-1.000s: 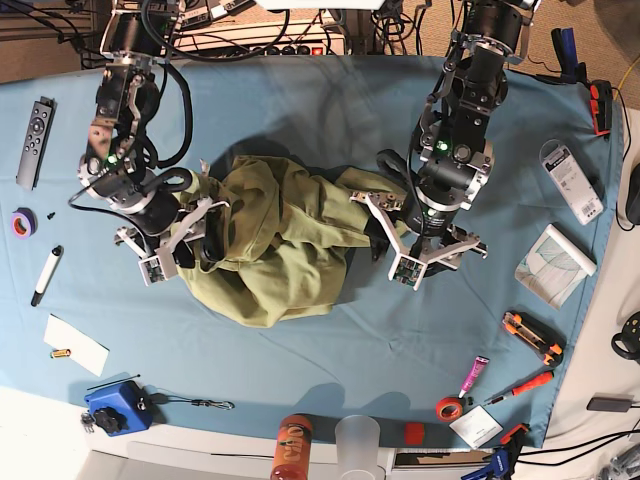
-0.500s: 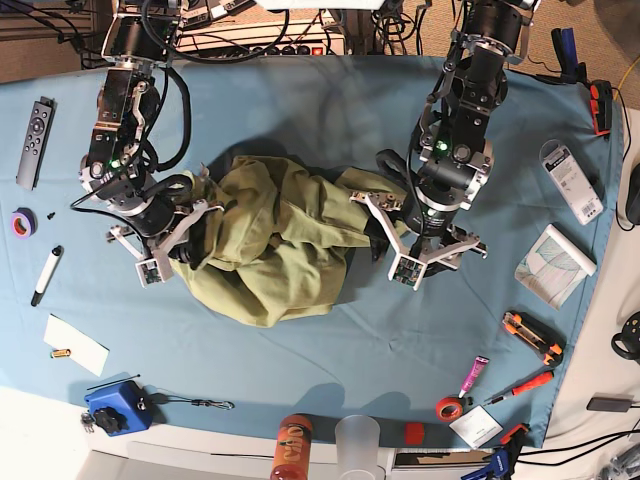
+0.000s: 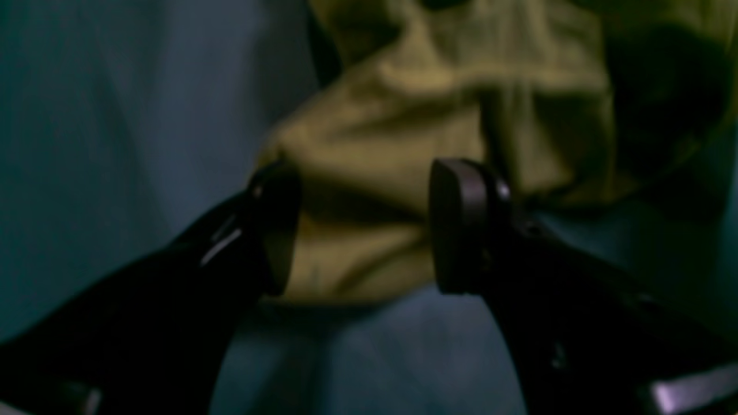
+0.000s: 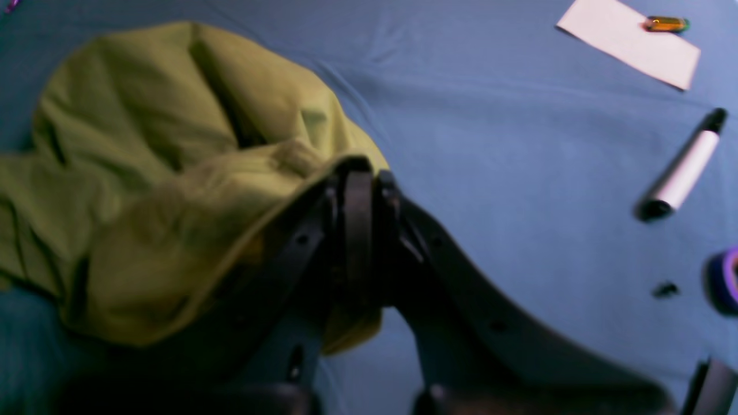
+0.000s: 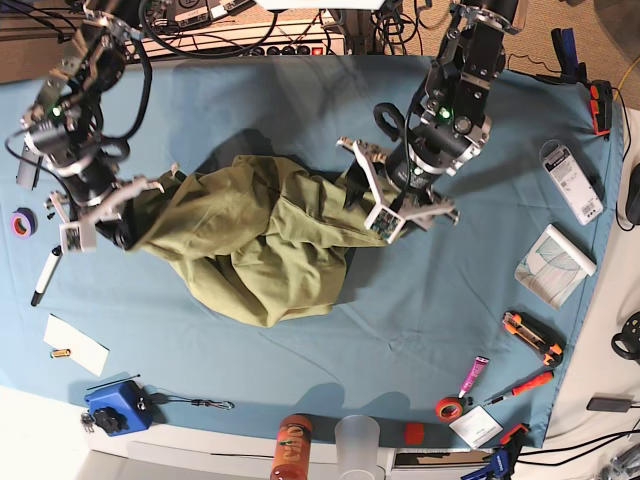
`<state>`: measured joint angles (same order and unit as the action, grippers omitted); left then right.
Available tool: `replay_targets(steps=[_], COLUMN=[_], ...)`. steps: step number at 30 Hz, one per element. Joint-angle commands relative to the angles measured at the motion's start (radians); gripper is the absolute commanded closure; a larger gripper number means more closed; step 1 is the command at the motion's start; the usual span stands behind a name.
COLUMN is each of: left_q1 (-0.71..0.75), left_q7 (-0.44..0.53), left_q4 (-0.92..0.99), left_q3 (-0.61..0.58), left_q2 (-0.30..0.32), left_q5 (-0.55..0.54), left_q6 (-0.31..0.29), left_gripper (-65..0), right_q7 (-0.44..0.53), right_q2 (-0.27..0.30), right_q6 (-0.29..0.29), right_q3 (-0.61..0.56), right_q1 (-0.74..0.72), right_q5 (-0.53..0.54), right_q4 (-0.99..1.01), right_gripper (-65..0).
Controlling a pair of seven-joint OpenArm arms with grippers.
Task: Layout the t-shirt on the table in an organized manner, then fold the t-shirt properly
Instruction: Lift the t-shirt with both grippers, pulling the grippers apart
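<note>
Olive t-shirt (image 5: 262, 240), soft cotton bunched in deep rumpled folds, lies mid-table on the smooth light blue table (image 5: 330, 100). Right gripper (image 4: 357, 178) is clenched on a stretched corner at the scene's left. Left gripper (image 3: 363, 225), black pads spread apart, straddles a fold at the shirt's right edge.

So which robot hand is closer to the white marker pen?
The right gripper. It pinches the t-shirt just beside the marker at the table's near-left side. The left gripper sits open at the shirt's far edge, much farther away.
</note>
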<state>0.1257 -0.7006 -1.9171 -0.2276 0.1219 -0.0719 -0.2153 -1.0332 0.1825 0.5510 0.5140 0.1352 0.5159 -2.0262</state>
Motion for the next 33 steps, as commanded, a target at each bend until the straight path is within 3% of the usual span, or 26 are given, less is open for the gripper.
replay_targets(steps=[1,7,13,15,18,23,26,29,33], left_q1=[-0.020,-0.077,-0.145,-0.177,-0.222,-0.290,-0.318,-0.323,-0.319], left_q7=[0.028,0.030,0.072,0.073,0.072,0.071,0.048,0.008,0.006], left_q4=[-0.016,-0.011,0.066,0.121,0.199,0.289,0.331,0.349,0.349], left_q3=[0.002,0.001,0.001,0.001,0.001,0.001,0.001,0.001,0.001], left_q2=[-0.003,0.021,0.082,0.094,0.101,0.100,0.100,0.100,0.100], left_q5=[-0.003,-0.016,-0.019,-0.021,-0.062,-0.072,-0.089,-0.135,-0.158], left_q6=[-0.031,-0.252,-0.259,-0.290,-0.346,-0.349,-0.389,-0.415,-0.414], left_gripper=[-36.1,-36.1,-36.1,-36.1,-36.1,-36.1,-35.9,-28.0,-6.0], right_q7=[0.026,0.010,-0.041,-0.041,-0.041,-0.043,-0.043,-0.043,-0.040], right_q2=[0.012,0.013,0.034,0.033,0.033,0.033,0.034,0.034,0.034], right_q6=[0.003,0.009,0.051,0.056,0.055,0.056,0.056,0.056,0.056], right_q3=[0.031,0.189,0.232,0.231,0.231,0.232,0.232,0.232,0.232], right_q1=[0.002,0.014,0.020,0.020,0.020,0.020,0.020,0.020,0.020], right_q5=[0.012,0.028,0.097,0.098,0.097,0.097,0.097,0.097,0.096], right_q4=[-0.018,-0.018,-0.018,-0.018,-0.018,-0.018,-0.018,-0.018,-0.018], right_gripper=[0.0,0.0,0.0,0.0,0.0,0.0,0.0,0.0,0.0])
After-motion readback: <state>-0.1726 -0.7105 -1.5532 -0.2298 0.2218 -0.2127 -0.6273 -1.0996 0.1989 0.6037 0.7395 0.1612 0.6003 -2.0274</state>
